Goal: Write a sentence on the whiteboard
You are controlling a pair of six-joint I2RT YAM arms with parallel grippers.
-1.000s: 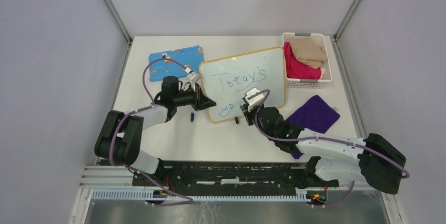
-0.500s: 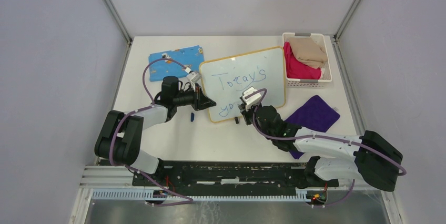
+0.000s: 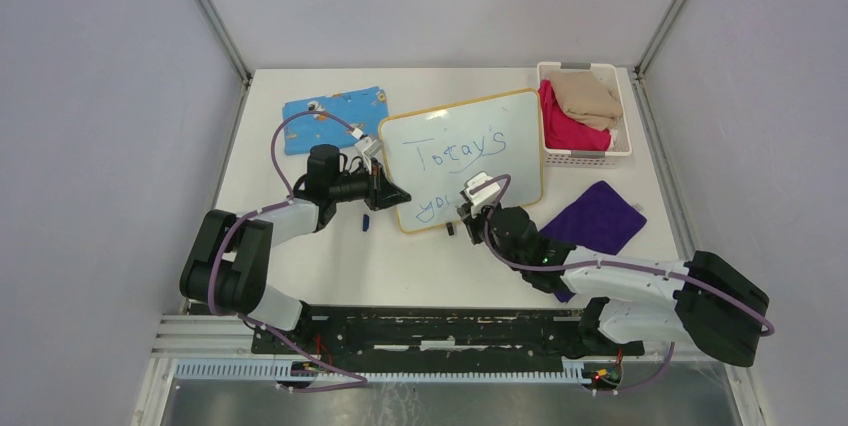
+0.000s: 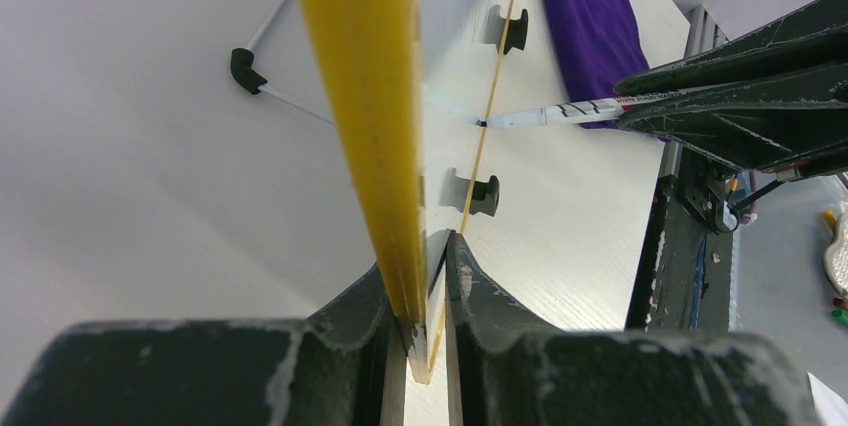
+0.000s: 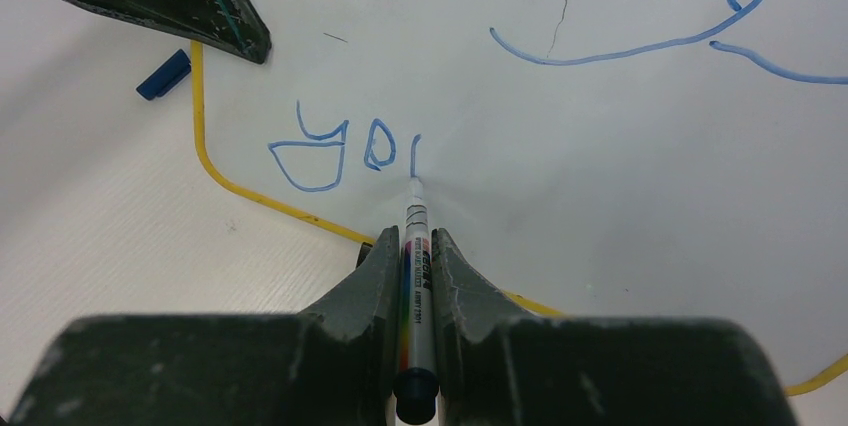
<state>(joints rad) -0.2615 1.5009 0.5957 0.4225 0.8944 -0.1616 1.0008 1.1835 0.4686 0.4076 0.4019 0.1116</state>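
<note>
The whiteboard (image 3: 510, 136) lies mid-table, white with a yellow rim. Blue marker writing on it reads "Today's" (image 3: 460, 151) above and "yo" plus one stroke (image 5: 350, 151) below. My left gripper (image 3: 392, 193) is shut on the board's left edge (image 4: 385, 146), pinching the rim between both fingers. My right gripper (image 3: 468, 208) is shut on a white marker (image 5: 415, 266). The marker's tip (image 5: 414, 184) touches the board just under the newest stroke. The marker also shows in the left wrist view (image 4: 555, 114).
A blue marker cap (image 3: 366, 222) lies on the table left of the board. A blue patterned cloth (image 3: 335, 114) is at the back left, a purple cloth (image 3: 598, 216) at the right, and a white basket (image 3: 627, 96) with folded cloths at the back right.
My right gripper shifted slightly right along the lower line, adding a stroke after "yo". The left arm and the board have not moved.
</note>
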